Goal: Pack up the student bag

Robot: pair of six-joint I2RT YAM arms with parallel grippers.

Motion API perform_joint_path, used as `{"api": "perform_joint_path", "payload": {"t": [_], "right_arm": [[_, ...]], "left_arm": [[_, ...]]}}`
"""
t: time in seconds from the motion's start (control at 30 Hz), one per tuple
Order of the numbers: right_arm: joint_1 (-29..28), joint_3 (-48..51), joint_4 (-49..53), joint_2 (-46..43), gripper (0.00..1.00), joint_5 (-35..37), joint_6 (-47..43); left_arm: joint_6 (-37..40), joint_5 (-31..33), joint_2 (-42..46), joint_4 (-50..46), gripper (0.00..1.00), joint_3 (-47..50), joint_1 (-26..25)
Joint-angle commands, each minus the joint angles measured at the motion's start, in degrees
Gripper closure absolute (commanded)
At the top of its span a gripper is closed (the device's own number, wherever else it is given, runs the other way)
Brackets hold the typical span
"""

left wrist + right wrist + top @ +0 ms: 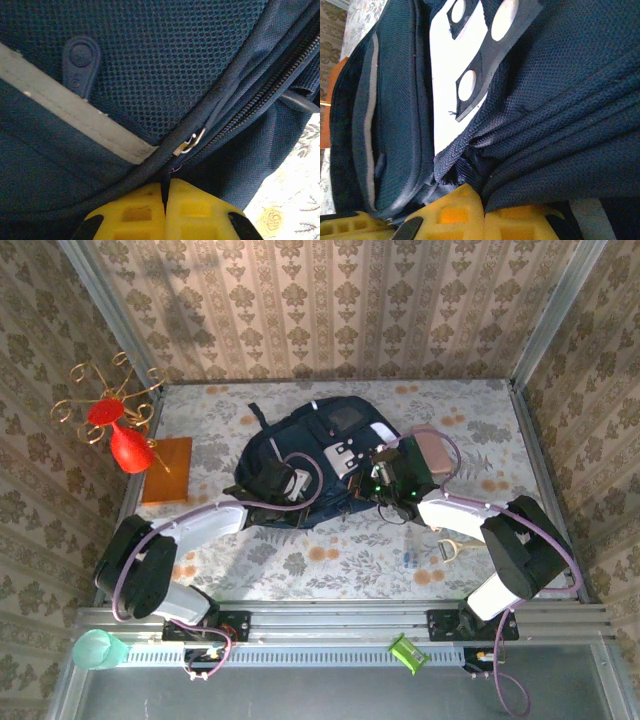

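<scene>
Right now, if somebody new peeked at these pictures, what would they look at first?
Probably the big navy student bag lying in the middle of the flowery table. Up close, the left gripper is shut at its zip seam and the right gripper is shut on bunched fabric. The bright red vase at the table's left edge also pops.

Navy mesh backpack [290, 440], white patch, pale grey stripe. Cream floral tablecloth [470, 430], orange blooms. Red vase [128, 448] upper left, orange board [168, 472] beside it. Beige damask wallpaper [330, 300]. Mint cup [95, 648] lower left.
</scene>
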State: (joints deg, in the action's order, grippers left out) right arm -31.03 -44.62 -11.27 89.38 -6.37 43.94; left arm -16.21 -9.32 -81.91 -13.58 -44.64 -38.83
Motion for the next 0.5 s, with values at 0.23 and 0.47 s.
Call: {"api": "perform_joint_path", "payload": {"t": [0.23, 0.47], "right_arm": [[2.35, -0.95, 13.3, -5.1, 1.0, 12.15, -10.35], [3.12, -1.32, 13.64, -5.21, 1.0, 12.1, -11.42]], "left_arm": [[1.43, 22.1, 10.76, -9.44, 1.0, 1.2, 0.42], [2.07, 25.79, 9.22, -11.57, 1.0, 0.62, 0.27]]}}
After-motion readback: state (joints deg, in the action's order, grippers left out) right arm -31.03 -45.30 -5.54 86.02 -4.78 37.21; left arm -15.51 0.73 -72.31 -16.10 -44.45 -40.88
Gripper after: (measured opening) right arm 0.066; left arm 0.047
